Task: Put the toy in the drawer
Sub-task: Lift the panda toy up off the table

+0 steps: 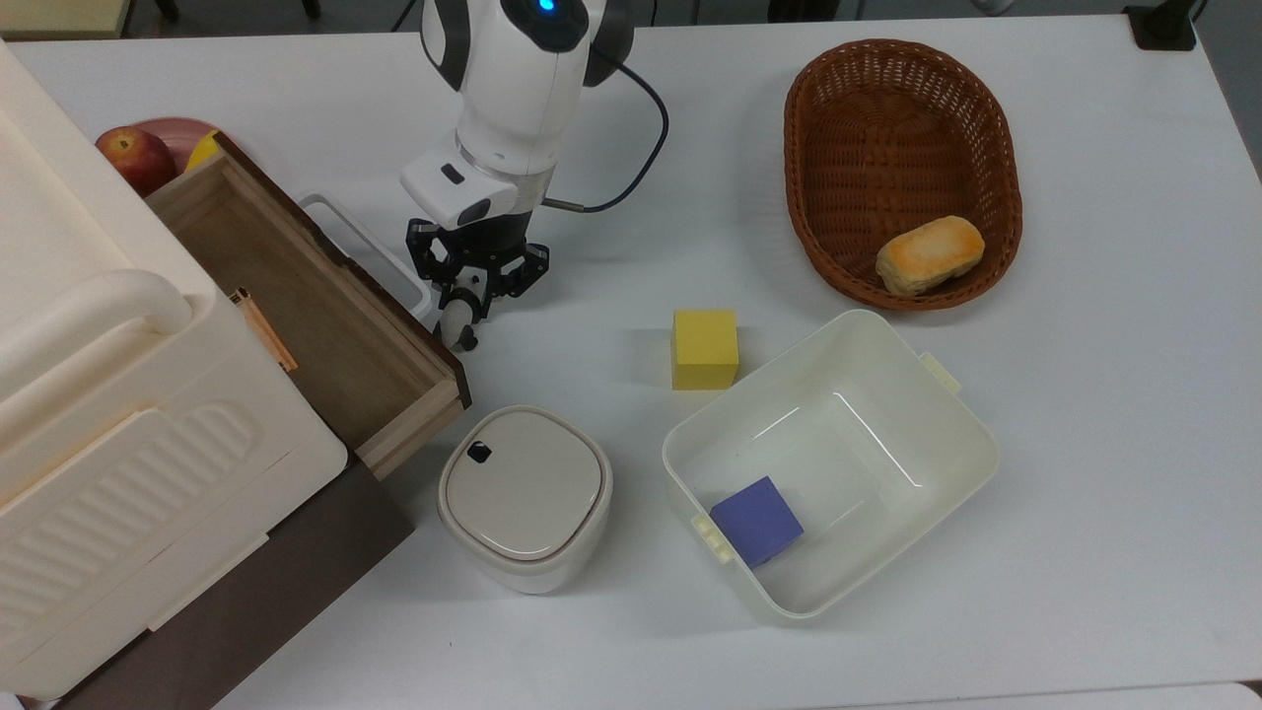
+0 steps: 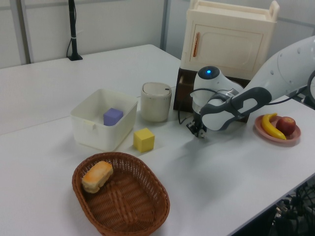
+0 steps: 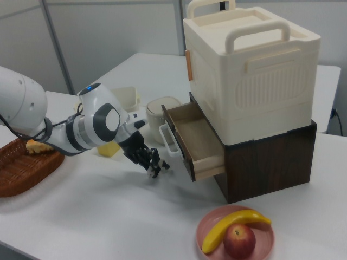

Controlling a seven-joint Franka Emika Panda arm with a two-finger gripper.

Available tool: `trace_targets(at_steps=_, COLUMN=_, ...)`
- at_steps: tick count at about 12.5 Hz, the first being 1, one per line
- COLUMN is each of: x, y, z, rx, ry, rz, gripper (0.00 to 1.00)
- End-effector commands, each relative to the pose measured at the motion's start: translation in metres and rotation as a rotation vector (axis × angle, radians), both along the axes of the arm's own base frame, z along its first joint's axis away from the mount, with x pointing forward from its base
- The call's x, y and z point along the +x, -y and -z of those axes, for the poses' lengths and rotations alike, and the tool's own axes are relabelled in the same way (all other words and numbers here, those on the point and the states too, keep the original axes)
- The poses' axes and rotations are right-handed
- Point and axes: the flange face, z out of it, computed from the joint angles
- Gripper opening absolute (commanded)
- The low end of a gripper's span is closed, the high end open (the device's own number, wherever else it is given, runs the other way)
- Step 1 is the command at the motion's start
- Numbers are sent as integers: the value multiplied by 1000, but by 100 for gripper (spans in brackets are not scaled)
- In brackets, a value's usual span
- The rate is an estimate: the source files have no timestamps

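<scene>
The toy [image 1: 456, 323], a tiny black-and-white panda, lies on the white table just off the open drawer's dark front panel. My gripper [image 1: 470, 301] has come straight down over it, and its fingers are drawn in against the panda's upper body, leaving the lower body and feet showing below them. The light-wood drawer [image 1: 296, 296] is pulled out on the top view's left, its white loop handle [image 1: 360, 247] right beside the gripper. The left view has the gripper [image 2: 198, 132] low at the table, and the right view has the gripper [image 3: 153, 167] in front of the drawer [image 3: 198, 138].
A lidded white bin [image 1: 523, 493] stands near the drawer's corner. A yellow cube [image 1: 705, 348] lies beside a white tub [image 1: 946, 434] holding a purple cube [image 1: 757, 520]. The wicker basket [image 1: 818, 197] holds a bread roll [image 1: 930, 254]. A fruit plate [image 3: 236, 233] sits by the cabinet [image 1: 89, 394].
</scene>
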Motion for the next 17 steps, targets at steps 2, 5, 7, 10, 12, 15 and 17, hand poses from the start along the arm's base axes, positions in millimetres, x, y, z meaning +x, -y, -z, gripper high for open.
trace_targets(at_steps=2, x=-7, y=-15, z=-36, rx=53, ry=-11, rz=18, gripper=7)
trace_targets(at_steps=5, x=-24, y=-39, z=-102, rx=97, ry=-21, rz=-17, gripper=7)
trace_targets(at_steps=7, x=-30, y=-55, z=-194, rx=232, ry=-72, rz=-59, gripper=7)
trace_targets(at_steps=10, x=-20, y=-27, z=-261, rx=285, ry=-73, rz=-68, gripper=7)
trace_targets(at_steps=12, x=-19, y=6, z=-275, rx=281, ry=-35, rz=-42, gripper=7)
trace_targets(at_steps=15, x=-9, y=79, z=-272, rx=256, ry=33, rz=7, gripper=8)
trace_targets(at_steps=17, x=4, y=112, z=-255, rx=241, ry=92, rz=52, gripper=8)
